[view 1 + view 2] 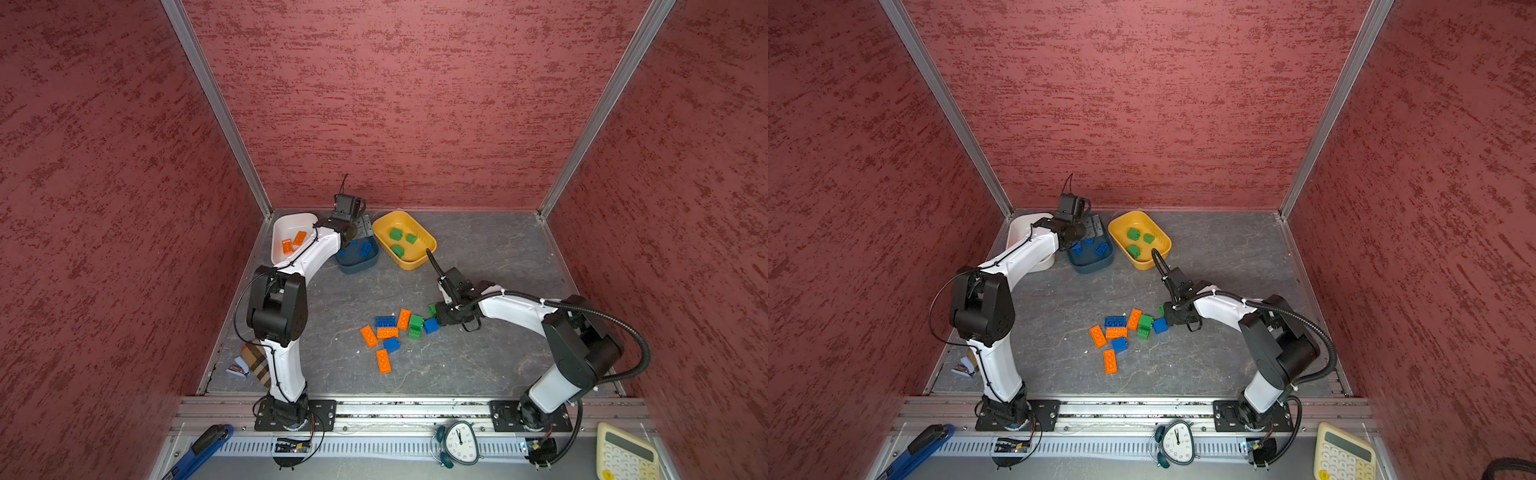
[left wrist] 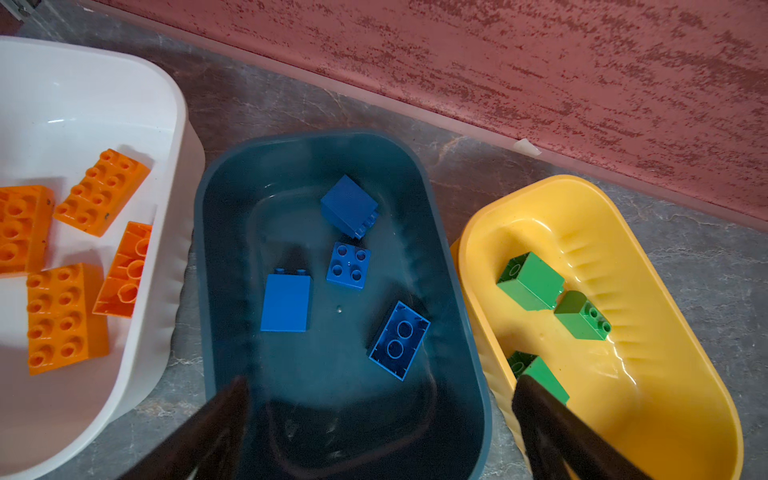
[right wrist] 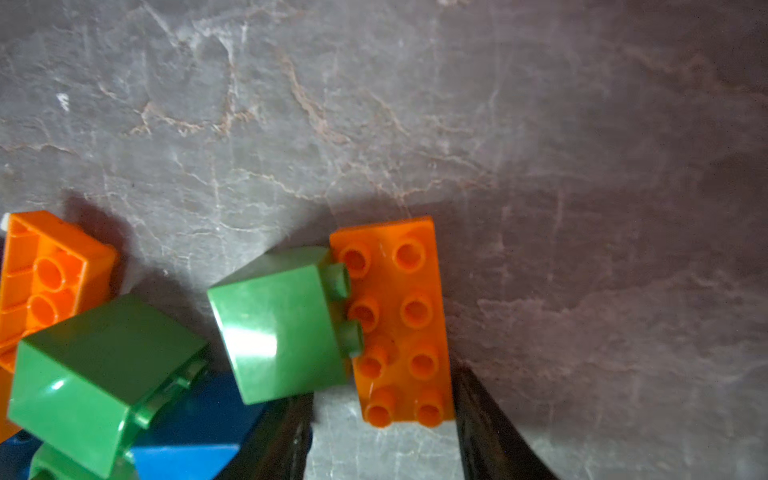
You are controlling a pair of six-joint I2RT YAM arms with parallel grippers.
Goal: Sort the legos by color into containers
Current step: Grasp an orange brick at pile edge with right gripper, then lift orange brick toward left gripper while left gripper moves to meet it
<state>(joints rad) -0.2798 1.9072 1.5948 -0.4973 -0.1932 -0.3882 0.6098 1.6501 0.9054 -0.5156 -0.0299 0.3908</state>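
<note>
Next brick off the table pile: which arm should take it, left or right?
Right. Its end effector straddles an orange oblong brick at the loose pile, jaws apart. The left end effector hangs open over the dark teal tub by the far wall, away from the pile.

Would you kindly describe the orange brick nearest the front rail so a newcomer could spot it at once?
Find the pile of legos in the middle of the grey table. At the pile's edge facing the front rail with the alarm clock lies an orange oblong brick, studs up. Of the pile's five orange bricks, it is the closest to that rail.
</note>
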